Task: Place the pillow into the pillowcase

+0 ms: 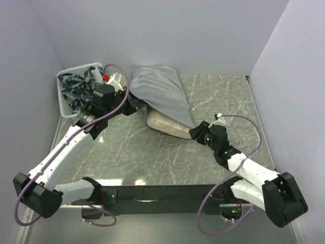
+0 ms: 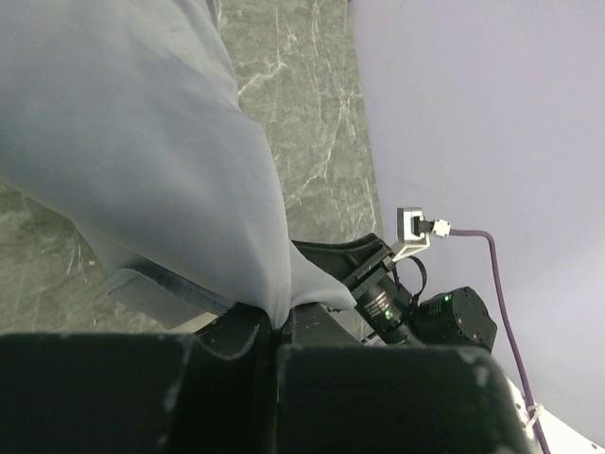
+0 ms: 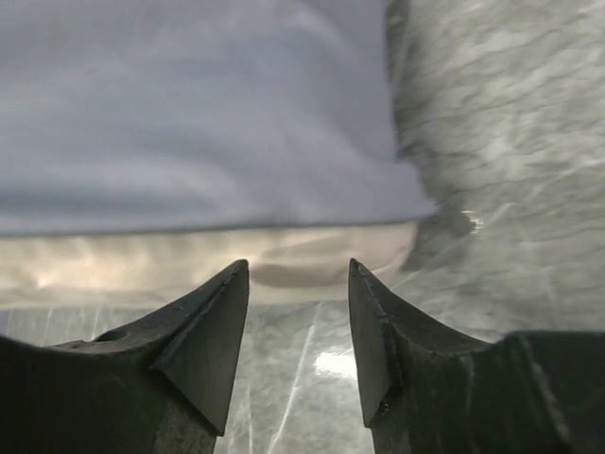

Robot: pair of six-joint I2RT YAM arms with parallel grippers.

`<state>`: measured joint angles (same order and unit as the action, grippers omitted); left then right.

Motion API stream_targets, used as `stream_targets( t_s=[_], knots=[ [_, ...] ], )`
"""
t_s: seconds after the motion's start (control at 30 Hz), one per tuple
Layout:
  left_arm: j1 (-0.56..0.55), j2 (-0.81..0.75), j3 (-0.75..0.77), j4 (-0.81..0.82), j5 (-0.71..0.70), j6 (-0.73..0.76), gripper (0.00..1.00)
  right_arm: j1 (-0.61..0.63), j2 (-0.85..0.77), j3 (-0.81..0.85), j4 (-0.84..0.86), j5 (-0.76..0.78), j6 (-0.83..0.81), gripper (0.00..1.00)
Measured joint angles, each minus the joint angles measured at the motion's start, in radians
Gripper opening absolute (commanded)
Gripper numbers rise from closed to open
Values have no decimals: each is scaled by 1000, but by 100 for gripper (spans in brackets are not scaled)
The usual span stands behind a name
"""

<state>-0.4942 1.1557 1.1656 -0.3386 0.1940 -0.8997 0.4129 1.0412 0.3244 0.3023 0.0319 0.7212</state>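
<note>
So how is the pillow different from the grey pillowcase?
The pillowcase is grey, the pillow cream. The pillowcase is thin and limp, the pillow puffy. The pillowcase drapes on top, pinched by the left gripper; the pillow lies underneath. Both are soft.

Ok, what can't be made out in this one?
1. Print on the pillow: in every view the pillowcase covers all but a cream edge.
2. Mouth of the pillowcase: top view, lost among folds and behind the left arm; both wrist views cut it off.
3. Whether the right gripper touches the pillow: right wrist view, blurred.
4. What the basket holds: top view, partly behind the left arm.
</note>
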Motion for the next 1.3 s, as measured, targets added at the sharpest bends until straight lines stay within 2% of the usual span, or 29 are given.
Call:
stream_targets(
  t_s=[0.13, 0.33, 0.6, 1.1, 1.2, 1.3],
  knots=[
    [0, 0, 0, 0, 0, 0, 2, 37, 0, 1, 1, 23, -1, 56],
    [0, -3, 0, -6, 0, 0, 2, 36, 82, 32, -11, 55, -1, 57],
    [0, -24, 0, -30, -11, 22, 2, 35, 104, 76, -21, 66, -2, 60],
    [0, -42, 3, -65, -18, 34, 2, -55, 250, 134, 36, 64, -5, 62],
    [0, -47, 11, -82, -21, 42, 2, -60, 285, 134, 74, 53, -4, 59],
    [0, -51, 13, -92, -24, 46, 2, -60, 309, 133, 115, 32, -2, 32]
  ],
)
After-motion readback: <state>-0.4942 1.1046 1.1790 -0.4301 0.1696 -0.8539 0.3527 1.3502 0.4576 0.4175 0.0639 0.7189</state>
